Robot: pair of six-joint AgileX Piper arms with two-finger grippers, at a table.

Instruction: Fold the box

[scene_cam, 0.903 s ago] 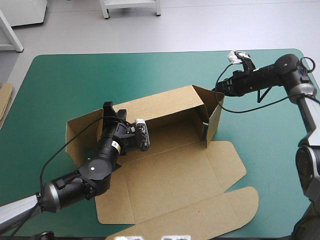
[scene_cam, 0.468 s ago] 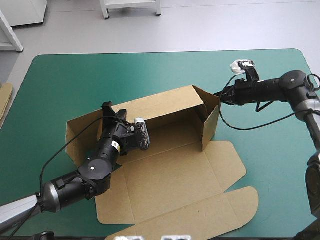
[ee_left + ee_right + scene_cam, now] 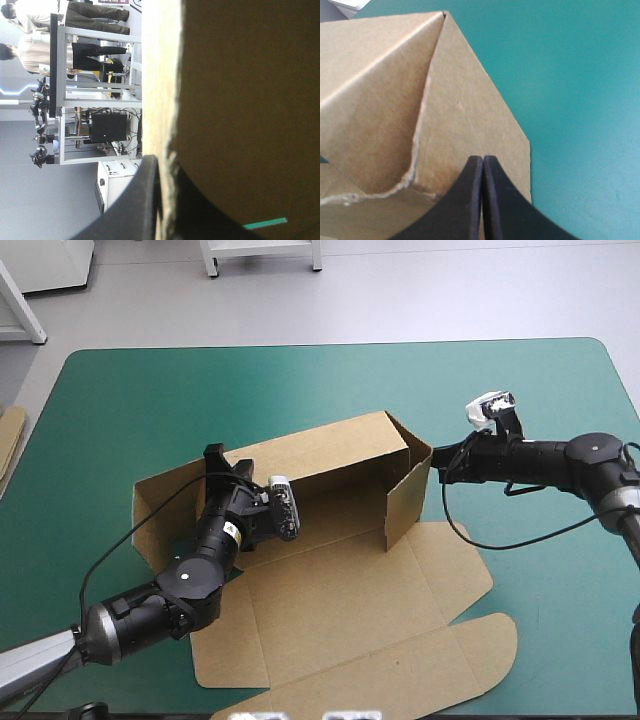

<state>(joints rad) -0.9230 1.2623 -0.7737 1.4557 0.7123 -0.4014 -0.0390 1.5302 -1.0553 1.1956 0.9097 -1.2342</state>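
1. Nearest, the box sits mid-table on the teal-green cover. Its lid panel and rounded flaps lie flat toward the near edge.
2. Just beyond, the left gripper pinches the top edge of the raised back wall near its left end. In its wrist view the brown board is sandwiched between the black fingers, which are all but closed on it.
3. Farther right, the right gripper has its fingers pressed together into a single point and holds nothing. Its tip is at the outer face of the right end flap, seemingly touching. The flap stands angled inward from the back wall.
4. Likely trouble: a closed tip only pushes, so it could slide off the flap's slanted edge and let the flap spring outward.
5. The corner seam looks ragged in the right wrist view, so a hard push may buckle or tear it. With one pinch near one end, the whole box could also skid across the cover.
6. Count:
   - one box
   - two grippers
   - one raised long wall
   - one standing end flap at the right
   - one side flap at the left, whose tilt I cannot tell
   - one spare board edge at the table's left edge
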